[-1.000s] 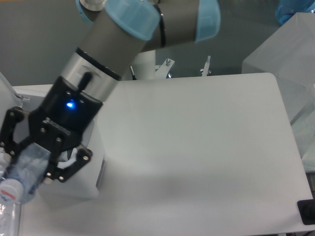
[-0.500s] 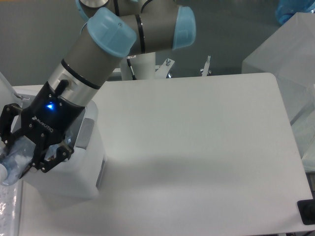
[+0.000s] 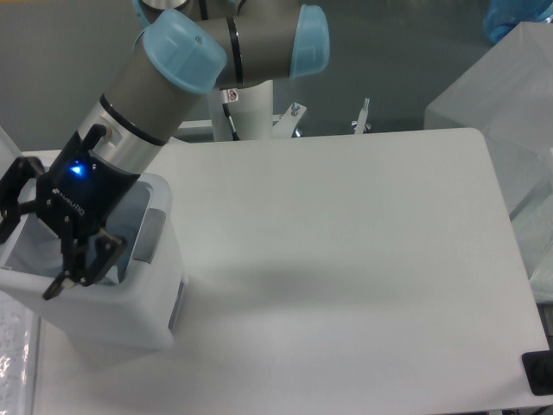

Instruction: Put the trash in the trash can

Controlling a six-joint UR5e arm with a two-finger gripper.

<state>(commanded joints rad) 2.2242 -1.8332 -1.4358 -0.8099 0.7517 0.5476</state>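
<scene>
Single fixed camera, high, looking down across table.

A white worktop with rounded corners is filling most of the view, lying under even, soft light — a faint shadow is falling across its middle. Behind the worktop's far edge a plain grey wall is running across the top. Two small metal clamps are standing up at that far edge. Off the worktop's right side, translucent frosted boxes are sitting — something blue is showing above them. A small black object is sitting at the worktop's near right corner.
</scene>
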